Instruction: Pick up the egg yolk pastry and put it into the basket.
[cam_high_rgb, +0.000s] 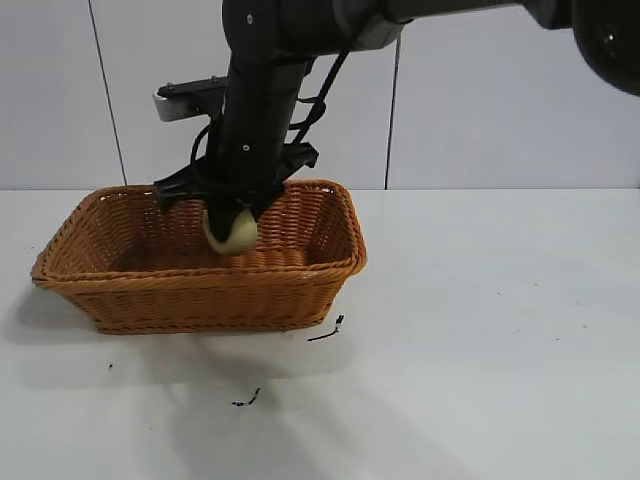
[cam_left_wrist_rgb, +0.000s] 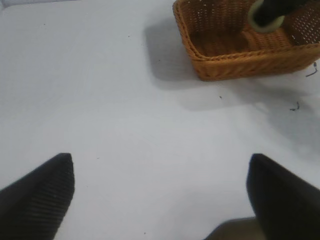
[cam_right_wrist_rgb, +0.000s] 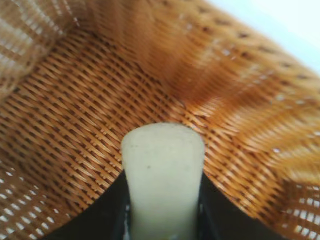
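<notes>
The pale yellow-cream egg yolk pastry (cam_high_rgb: 232, 232) hangs inside the orange-brown wicker basket (cam_high_rgb: 330, 268), a little above its floor. My right gripper (cam_high_rgb: 232, 218) reaches down from above and is shut on it. In the right wrist view the pastry (cam_right_wrist_rgb: 163, 175) is squeezed between the two black fingers (cam_right_wrist_rgb: 222, 215), with the basket's woven floor (cam_right_wrist_rgb: 75, 115) close below. My left gripper (cam_left_wrist_rgb: 160, 175) is open and empty over bare table; from there the basket (cam_left_wrist_rgb: 240, 60) and the pastry (cam_left_wrist_rgb: 265, 22) show far off.
The basket stands at the left of the white table (cam_high_rgb: 480, 330). Small dark specks (cam_high_rgb: 325, 333) lie on the table just in front of the basket. A grey wall (cam_high_rgb: 480, 120) stands behind the table.
</notes>
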